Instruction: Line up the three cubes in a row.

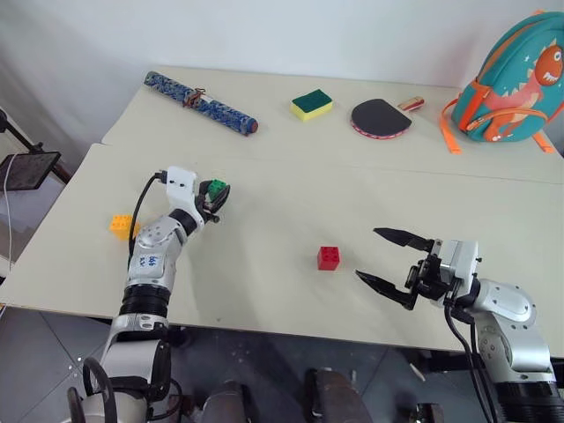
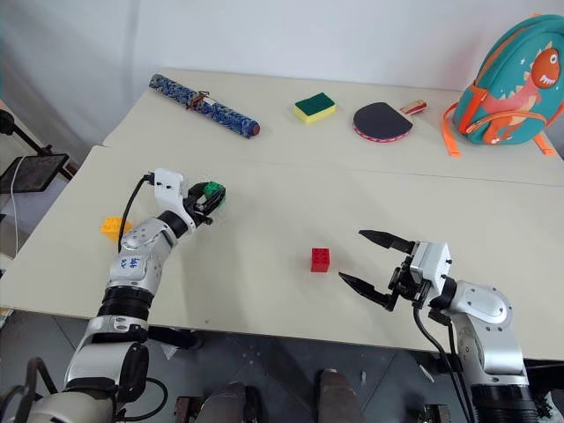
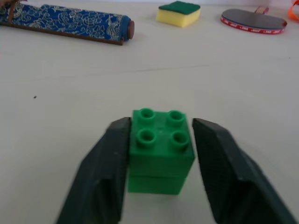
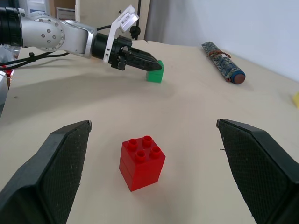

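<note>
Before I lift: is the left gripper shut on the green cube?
Shut: the left gripper has both fingers against the green cube.

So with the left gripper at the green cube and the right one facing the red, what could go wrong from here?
The left gripper has closed on the green cube, but only its fingertips pinch the cube, so it might twist or slip when moved. The right gripper stands wide open with the red cube ahead of its fingers; an off-centre approach could knock it away. The yellow-orange cube sits beside the left forearm, which could brush it.
</note>
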{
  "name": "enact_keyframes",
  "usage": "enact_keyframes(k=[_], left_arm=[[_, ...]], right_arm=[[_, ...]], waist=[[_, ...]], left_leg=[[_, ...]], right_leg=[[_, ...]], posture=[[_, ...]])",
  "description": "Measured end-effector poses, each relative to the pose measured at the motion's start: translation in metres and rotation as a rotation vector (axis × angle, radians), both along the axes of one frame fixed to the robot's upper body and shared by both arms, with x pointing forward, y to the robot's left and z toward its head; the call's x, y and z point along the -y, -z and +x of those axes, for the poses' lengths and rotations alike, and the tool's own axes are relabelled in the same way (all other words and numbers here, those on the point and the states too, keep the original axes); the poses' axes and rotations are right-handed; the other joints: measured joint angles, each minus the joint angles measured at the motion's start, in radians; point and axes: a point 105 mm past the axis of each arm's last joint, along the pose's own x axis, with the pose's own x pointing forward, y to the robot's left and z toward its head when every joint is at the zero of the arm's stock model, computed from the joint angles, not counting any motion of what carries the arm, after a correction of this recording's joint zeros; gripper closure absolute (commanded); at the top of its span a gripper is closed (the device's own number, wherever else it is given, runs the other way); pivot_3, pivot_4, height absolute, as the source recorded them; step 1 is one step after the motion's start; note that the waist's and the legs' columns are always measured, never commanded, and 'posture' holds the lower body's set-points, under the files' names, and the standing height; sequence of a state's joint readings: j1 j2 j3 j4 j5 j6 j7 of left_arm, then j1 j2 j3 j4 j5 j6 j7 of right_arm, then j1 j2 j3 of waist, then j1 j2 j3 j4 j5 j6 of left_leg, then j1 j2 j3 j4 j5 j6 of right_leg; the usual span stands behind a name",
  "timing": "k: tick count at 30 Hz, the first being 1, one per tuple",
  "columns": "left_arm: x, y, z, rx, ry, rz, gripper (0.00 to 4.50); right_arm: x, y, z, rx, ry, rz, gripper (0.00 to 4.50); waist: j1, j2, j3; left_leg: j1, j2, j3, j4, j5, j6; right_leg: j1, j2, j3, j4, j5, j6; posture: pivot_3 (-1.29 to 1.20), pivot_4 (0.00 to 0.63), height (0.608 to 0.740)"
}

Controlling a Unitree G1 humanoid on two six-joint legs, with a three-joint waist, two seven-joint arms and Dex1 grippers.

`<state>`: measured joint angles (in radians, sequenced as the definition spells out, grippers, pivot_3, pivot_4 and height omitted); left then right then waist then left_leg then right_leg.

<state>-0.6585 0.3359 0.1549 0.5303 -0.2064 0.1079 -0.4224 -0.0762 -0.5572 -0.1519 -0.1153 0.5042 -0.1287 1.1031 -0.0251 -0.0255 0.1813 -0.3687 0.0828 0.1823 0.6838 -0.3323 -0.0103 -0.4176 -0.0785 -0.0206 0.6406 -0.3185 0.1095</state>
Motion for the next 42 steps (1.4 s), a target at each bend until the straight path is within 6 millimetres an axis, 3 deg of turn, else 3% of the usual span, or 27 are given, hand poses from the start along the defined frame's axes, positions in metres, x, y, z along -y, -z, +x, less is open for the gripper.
enact_keyframes(k=[2,5,10,12,15,19,28,30,34,38,40,42], left_arm=[[0.002,0.001,-0.002,0.001,0.019,0.002,3.03],[0.018,-0.001,-0.014,0.016,0.191,-0.016,3.03],[0.062,-0.026,-0.059,0.118,0.725,0.058,3.03],[0.073,-0.023,-0.071,0.111,0.883,0.147,3.03],[0.086,-0.003,-0.082,0.054,1.045,0.259,3.03],[0.092,0.021,-0.078,-0.021,1.11,0.32,3.03],[0.099,0.021,-0.073,0.023,1.136,0.348,3.03],[0.099,0.021,-0.073,0.021,1.142,0.347,2.3],[0.095,0.012,-0.072,0.058,1.11,0.336,1.14],[0.072,-0.015,-0.072,0.148,1.019,0.315,1.14],[0.033,-0.013,-0.098,0.14,0.876,0.281,1.14],[0.003,-0.011,-0.113,0.125,0.68,0.215,0.79]], right_arm=[[-0.002,0.001,0.0,-0.003,-0.002,0.003,0.0],[-0.005,0.003,0.0,-0.01,-0.004,0.006,0.0],[0.003,0.006,-0.002,-0.023,0.02,-0.016,0.0],[0.009,0.005,-0.003,-0.02,0.038,-0.027,0.0],[0.011,0.005,-0.005,-0.022,0.045,-0.033,0.0],[0.012,0.008,-0.012,-0.035,0.055,-0.032,0.0],[0.012,0.009,-0.015,-0.047,0.068,-0.031,0.0],[0.012,0.009,-0.015,-0.047,0.069,-0.031,0.0],[0.008,0.007,-0.013,-0.037,0.053,-0.031,0.0],[0.004,0.005,-0.012,-0.032,0.03,-0.031,0.0],[-0.003,0.0,-0.01,-0.037,-0.018,-0.008,0.0],[-0.007,0.0,-0.01,-0.066,-0.054,0.014,0.0]], waist=[[0.001,0.0,0.0],[0.0,0.0,0.0],[0.002,0.0,0.0],[0.002,0.0,0.0],[0.002,0.0,0.0],[0.0,0.0,0.0],[0.001,0.0,0.0],[0.0,0.0,0.0],[-0.003,0.0,0.0],[-0.001,0.0,0.0],[-0.026,0.001,0.0],[-0.025,0.001,0.001]], left_leg=[[0.0,0.0,0.0,0.0,0.0,0.0],[0.0,0.0,0.0,0.0,0.0,0.0],[-0.001,0.0,0.0,0.0,0.0,0.0],[0.0,0.0,0.0,0.001,0.0,0.0],[0.0,-0.001,0.0,0.001,0.0,0.0],[-0.001,0.0,-0.001,0.001,0.0,0.0],[-0.001,0.0,-0.003,0.001,0.0,0.0],[-0.001,0.0,-0.004,0.001,0.0,0.0],[-0.001,0.0,-0.006,0.001,0.0,0.001],[-0.001,0.0,-0.007,0.001,0.0,0.0],[0.002,0.002,-0.008,-0.001,-0.001,0.0],[0.0,0.004,-0.011,0.0,-0.001,-0.001]], right_leg=[[0.0,0.0,0.0,0.0,0.0,0.0],[0.0,0.0,0.0,0.001,0.0,0.0],[0.0,0.0,0.0,0.0,0.0,0.0],[0.0,0.0,0.0,0.0,0.0,0.0],[0.0,0.001,0.0,-0.001,0.0,0.0],[0.0,0.001,0.0,-0.002,0.0,0.0],[0.0,0.0,0.0,-0.002,0.0,0.0],[0.0,0.001,0.0,-0.001,0.0,0.0],[0.0,0.001,0.001,-0.001,0.0,0.0],[0.0,0.001,0.0,0.002,0.0,0.0],[-0.001,0.001,0.005,0.006,0.0,0.0],[-0.003,0.0,0.002,0.007,0.0,0.0]], posture=[[0.0,0.15,0.74],[0.0,0.15,0.74],[0.0,0.15,0.74],[0.0,0.15,0.74],[0.0,0.15,0.74],[0.0,0.15,0.74],[0.0,0.15,0.74],[0.0,0.15,0.74],[0.0,0.15,0.74],[0.0,0.15,0.74],[0.0,0.15,0.74],[0.0,0.15,0.74]])
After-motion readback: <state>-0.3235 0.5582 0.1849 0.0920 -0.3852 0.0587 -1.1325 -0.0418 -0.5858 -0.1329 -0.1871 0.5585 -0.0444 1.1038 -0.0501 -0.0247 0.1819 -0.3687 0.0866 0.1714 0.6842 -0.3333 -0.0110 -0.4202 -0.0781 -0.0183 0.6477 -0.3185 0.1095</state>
